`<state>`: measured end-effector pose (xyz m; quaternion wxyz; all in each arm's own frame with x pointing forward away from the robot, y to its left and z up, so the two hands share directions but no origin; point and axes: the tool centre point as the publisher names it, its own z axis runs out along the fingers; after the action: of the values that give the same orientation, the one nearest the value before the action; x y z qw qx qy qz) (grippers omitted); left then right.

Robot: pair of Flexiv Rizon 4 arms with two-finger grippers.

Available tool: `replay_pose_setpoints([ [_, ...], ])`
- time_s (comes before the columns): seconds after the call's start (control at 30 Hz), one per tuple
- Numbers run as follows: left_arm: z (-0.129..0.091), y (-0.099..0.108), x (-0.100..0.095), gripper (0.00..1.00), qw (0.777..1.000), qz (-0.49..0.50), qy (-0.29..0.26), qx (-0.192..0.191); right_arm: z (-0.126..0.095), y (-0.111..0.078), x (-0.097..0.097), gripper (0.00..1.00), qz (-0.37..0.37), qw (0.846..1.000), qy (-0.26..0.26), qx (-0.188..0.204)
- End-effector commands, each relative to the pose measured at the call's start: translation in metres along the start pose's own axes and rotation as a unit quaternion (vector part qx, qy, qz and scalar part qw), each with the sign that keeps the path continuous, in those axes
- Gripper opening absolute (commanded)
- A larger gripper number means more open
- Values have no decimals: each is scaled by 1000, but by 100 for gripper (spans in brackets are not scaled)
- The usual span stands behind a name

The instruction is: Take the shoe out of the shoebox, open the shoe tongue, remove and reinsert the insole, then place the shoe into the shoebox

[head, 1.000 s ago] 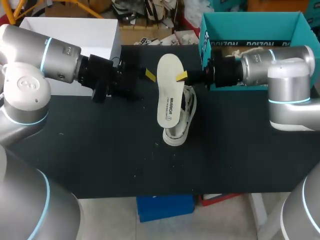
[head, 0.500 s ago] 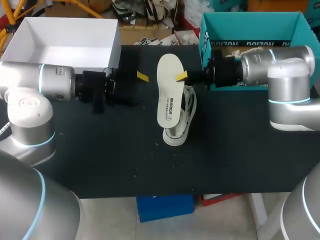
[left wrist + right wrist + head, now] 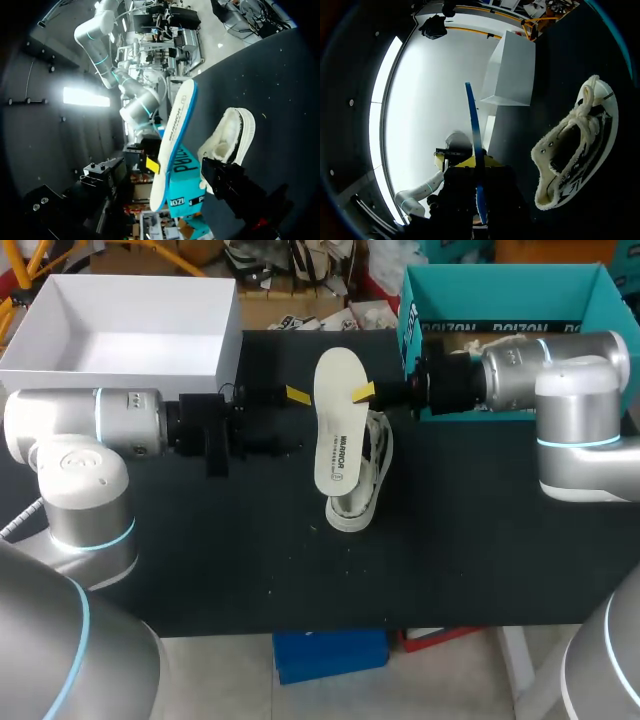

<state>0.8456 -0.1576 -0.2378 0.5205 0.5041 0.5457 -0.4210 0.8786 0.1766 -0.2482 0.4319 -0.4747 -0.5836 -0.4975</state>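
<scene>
Right end effector grips the insole above the shoe on the counter, teal shoebox behind it; left end effector: open

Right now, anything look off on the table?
Only the shoe: it stands upright on the table, with its insole out and held in the air over it by the right gripper. Nothing looks spilled or damaged.

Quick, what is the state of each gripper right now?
Left gripper: open.
Right gripper: closed, holding the insole above the shoe.
</scene>
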Motion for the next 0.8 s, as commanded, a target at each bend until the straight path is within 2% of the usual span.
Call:
replay_pose_setpoints([
  [0.03, 11, 8, 6, 100, 1000, -3, -9, 0, 0, 0, 0, 0, 0, 1000, -1, 1],
  [0.3, 23, 12, 8, 89, 1000, -3, -20, -1, 0, 0, 0, 0, 0, 1000, -1, 1],
  [0.4, 27, 11, 5, 87, 1000, 2, -24, 3, 0, 0, 0, 0, 0, 1000, -1, 1],
  [0.57, 32, 11, 5, 78, 999, 10, -28, 16, 0, 0, 0, 0, 0, 1000, -1, 1],
  [0.63, 35, 12, 5, 45, 999, 16, -23, 16, 0, 0, 0, 0, 0, 1000, -1, 1],
  [0.67, 36, 13, 5, 41, 999, 15, -24, 16, 0, 0, 0, 0, 0, 1000, -1, 1],
  [0.73, 38, 16, 4, 44, 999, 18, -26, 15, 0, 0, 0, 0, 0, 1000, -1, 1],
  [0.8, 42, 18, 2, 42, 999, 22, -28, 17, 0, 0, 0, 0, 0, 1000, -1, 1],
])
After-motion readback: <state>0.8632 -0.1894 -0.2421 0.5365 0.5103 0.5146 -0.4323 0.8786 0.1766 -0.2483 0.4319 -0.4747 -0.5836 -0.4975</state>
